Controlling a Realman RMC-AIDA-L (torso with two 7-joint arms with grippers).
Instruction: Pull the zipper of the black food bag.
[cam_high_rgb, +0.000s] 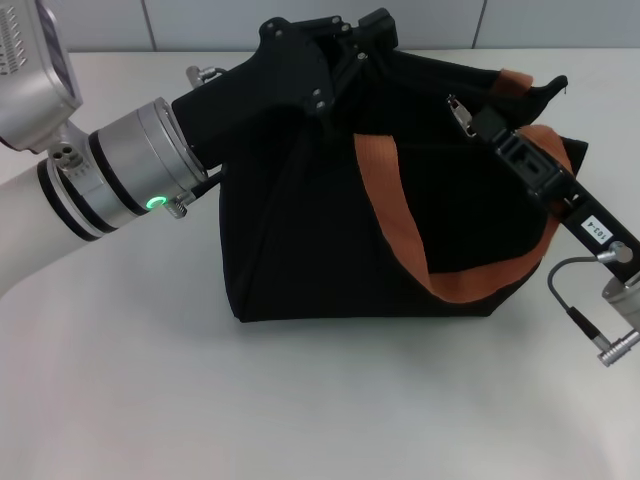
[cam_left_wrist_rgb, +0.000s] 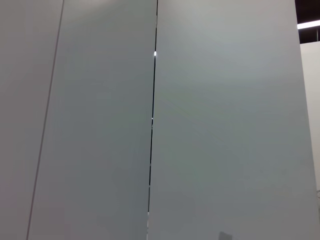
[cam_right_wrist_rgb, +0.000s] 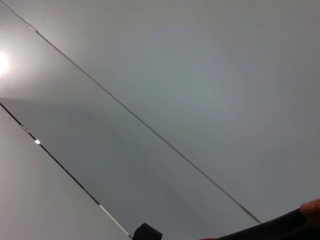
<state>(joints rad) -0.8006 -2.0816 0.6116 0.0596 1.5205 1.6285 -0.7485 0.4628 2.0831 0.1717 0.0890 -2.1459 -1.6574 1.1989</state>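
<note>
Claw on the right (cam_high_rgb: 468, 112) sits at the upper right of the frame, tip right at the small silver zipper (cam_high_rgb: 459, 107) on the top edge of the black food bag (cam_high_rgb: 330, 240). Can't tell if it's actually pinching the tab. Left claw (cam_high_rgb: 375, 30) is up at the top centre, pressed on the bag's far top edge; its fingers are hidden too. The zip line seems to run across the frame between them, so the right arm is nearer. Bag is soft floppy fabric with wide orange straps (cam_high_rgb: 395, 225), on a smooth white table (cam_high_rgb: 120, 380).
</note>
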